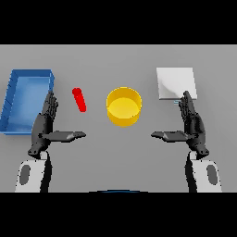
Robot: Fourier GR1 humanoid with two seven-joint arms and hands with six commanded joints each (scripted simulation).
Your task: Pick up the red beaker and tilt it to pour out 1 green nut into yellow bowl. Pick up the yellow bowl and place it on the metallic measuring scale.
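1. Both arms enter from the lower edge of the head view, white and grey forearms with dark hands at their ends, one on each side of the grey desk (115, 60).
2. Left hand (44, 125): held above the desk at the left, fingers straight and pointing away from the robot, thumb stretched out sideways toward the centre. It is open and holds nothing.
3. Right hand (193, 124): a mirror pose at the right, fingers straight, thumb stretched toward the centre. It is likewise open and holds nothing.
4. Yellow bowl (124, 106): stands upright on the desk between the two hands and a little beyond them, near the centre. Its inside shows only yellow; whether anything lies in it I cannot tell.
5. Red beaker (79, 99): just left of the bowl and apart from it, showing as a slim red shape slanted in the view. It lies between the bowl and the left hand's fingertips, touching neither.
6. Blue tray (14, 99): at the far left, beside and beyond the left hand, with raised walls.
7. Scale (173, 81): a pale square plate at the right, beyond the right hand; the fingertips overlap its near edge in the view. Bowl and scale are well apart.
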